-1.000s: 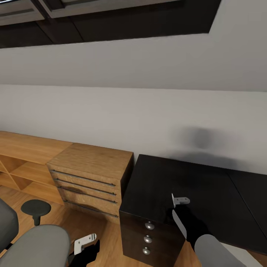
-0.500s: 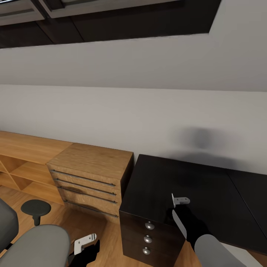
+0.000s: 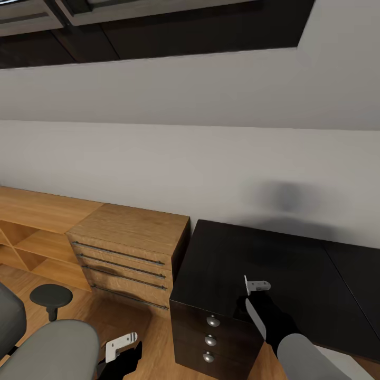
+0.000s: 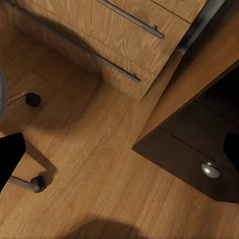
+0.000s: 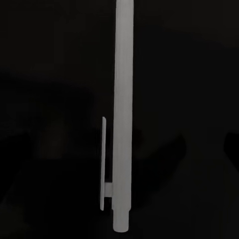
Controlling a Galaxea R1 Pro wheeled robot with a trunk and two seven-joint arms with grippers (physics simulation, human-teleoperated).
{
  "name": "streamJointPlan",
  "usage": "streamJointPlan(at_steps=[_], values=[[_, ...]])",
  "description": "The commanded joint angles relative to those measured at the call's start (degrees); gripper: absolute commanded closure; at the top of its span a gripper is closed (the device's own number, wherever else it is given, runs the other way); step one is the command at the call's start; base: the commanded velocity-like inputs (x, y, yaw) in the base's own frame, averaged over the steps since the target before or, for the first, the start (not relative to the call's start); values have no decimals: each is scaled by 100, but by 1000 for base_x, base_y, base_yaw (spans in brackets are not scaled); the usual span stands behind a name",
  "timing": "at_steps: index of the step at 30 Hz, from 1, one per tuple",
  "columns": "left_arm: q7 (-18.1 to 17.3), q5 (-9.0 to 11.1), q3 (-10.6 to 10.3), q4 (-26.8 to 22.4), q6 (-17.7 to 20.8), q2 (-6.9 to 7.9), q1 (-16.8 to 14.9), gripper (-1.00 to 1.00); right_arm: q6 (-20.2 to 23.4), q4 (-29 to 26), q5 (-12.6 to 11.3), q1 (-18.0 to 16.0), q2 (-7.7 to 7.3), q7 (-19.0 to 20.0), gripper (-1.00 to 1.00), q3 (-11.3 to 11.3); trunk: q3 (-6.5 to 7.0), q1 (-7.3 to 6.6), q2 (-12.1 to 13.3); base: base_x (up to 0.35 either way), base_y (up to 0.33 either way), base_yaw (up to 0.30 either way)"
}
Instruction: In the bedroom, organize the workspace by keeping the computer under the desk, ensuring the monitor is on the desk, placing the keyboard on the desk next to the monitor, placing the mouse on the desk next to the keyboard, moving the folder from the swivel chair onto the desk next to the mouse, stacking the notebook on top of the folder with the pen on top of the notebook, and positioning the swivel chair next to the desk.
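Note:
The white pen point(image 5: 122, 114), with its clip on one side, lies on the glossy black desk point(image 3: 295, 264) right in front of my right gripper point(image 5: 119, 149). The pen sits midway between the jaws, which look spread wide and apart from it. In the head view, my right gripper point(image 3: 252, 301) hovers over the desk's near left corner and hides the pen. My left gripper point(image 3: 124, 351) hangs open low over the wood floor, beside the grey swivel chair point(image 3: 50, 348). The chair's chrome legs and casters point(image 4: 36, 183) show close by.
A light-wood drawer unit point(image 3: 129, 248) and a low shelf point(image 3: 26, 232) stand left of the desk against the sloped grey wall. The desk's own black drawers with round knobs point(image 3: 212, 321) face me. A skylight point(image 3: 158, 26) runs overhead.

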Motion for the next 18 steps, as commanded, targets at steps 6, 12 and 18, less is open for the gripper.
streamJointPlan(at_steps=[6, 12, 18], values=[[24, 60, 3, -14, 28, -3, 1, -100, 30, 98, -41, 0, -46, -10, -100, 19, -7, 2, -3, 0, 0, 0], [23, 60, 3, -14, 28, -3, 1, -100, 34, 91, -47, 0, -110, 261, -100, -37, -7, 2, -3, 0, 0, 0], [20, 57, 3, -14, 28, -3, 1, -100, 38, 88, -48, 0, -195, 503, -100, -51, -7, 2, -3, 0, 0, 0]])
